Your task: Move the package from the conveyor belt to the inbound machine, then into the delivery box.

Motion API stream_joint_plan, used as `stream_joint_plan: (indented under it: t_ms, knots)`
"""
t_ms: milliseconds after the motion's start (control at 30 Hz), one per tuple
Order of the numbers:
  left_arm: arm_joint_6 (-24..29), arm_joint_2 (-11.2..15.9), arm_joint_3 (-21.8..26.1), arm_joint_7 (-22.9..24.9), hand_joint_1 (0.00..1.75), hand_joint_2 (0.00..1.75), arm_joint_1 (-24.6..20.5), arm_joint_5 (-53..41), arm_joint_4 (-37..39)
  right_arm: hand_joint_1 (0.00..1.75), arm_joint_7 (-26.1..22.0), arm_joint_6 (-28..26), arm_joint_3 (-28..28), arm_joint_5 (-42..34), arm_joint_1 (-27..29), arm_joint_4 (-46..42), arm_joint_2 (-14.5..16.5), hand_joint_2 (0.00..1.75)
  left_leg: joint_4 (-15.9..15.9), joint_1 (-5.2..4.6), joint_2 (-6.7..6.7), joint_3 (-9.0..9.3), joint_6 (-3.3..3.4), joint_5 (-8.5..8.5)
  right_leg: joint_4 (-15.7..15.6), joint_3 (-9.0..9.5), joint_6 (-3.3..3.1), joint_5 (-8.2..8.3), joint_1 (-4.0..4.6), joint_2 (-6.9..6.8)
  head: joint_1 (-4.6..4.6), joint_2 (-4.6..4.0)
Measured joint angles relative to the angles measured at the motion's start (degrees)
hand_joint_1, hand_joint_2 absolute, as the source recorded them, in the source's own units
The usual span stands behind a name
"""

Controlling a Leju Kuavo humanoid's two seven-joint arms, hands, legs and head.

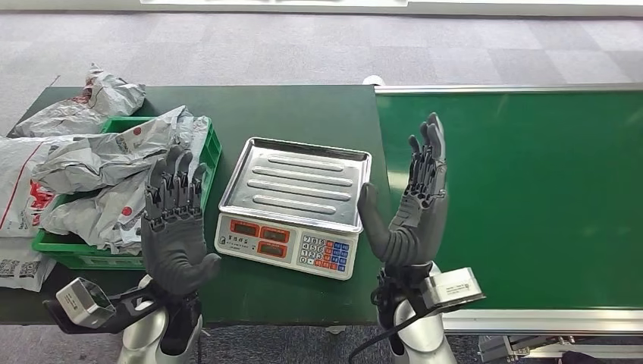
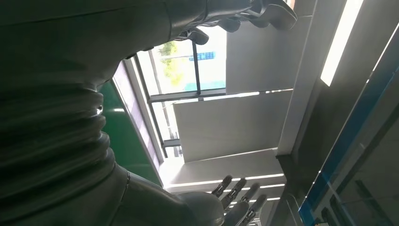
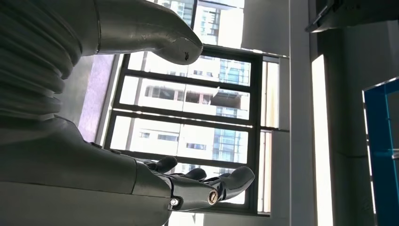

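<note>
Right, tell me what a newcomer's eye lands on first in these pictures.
Two dark hands raised with fingers spread, holding nothing: the left hand before the green crate heaped with grey packages, the right hand at the edge of the bare green conveyor belt. Between them stands a scale with an unloaded steel tray.

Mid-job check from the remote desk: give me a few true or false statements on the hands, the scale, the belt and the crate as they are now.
1. Both hands are raised and hold nothing: left hand, right hand. True.
2. A package lies on the scale. False: its steel tray is bare.
3. The visible stretch of the conveyor belt carries no package. True.
4. The green crate holds only one package. False: several grey packages are piled in it.
5. The scale stands on the belt. False: it stands on the dark green table.
</note>
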Motion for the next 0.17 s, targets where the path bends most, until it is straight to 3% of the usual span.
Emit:
stream_joint_plan:
  t_ms: [167]
  knots:
    - [0.46, 0.0, -0.65, -0.33, 0.0, 1.75, 1.95, -0.46, -1.45, 0.0, -0.47, 0.75, 0.91, 0.01, 0.29, 0.41, -0.39, 1.75, 0.0, 0.0, 0.0, 0.0, 0.0, 0.0, 0.0, 0.0, 0.0, 0.0, 0.0, 0.0, 0.0, 0.0]
